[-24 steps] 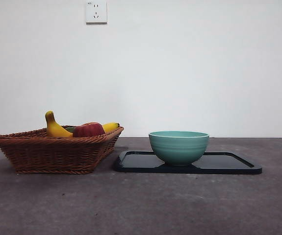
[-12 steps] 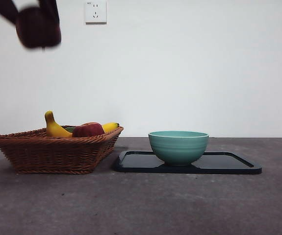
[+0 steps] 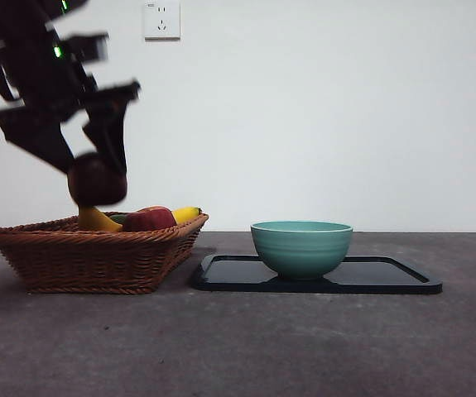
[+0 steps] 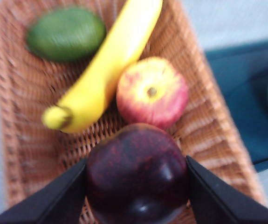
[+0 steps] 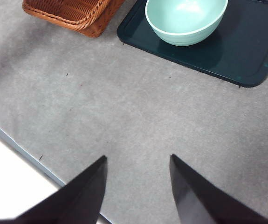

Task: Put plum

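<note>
Here the left gripper [image 4: 136,186], clamped on the plum [image 4: 137,173], hangs over the basket [image 3: 97,248]; dropped now, the plum could strike the apple [image 4: 152,91].

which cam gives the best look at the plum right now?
Left wrist view: the plum fills the foreground, clamped between the left hand jaws above the basket, glossy skin clear. Front view shows it only as a dark, blurred ball under the arm. Right wrist view doesn't show it.
</note>
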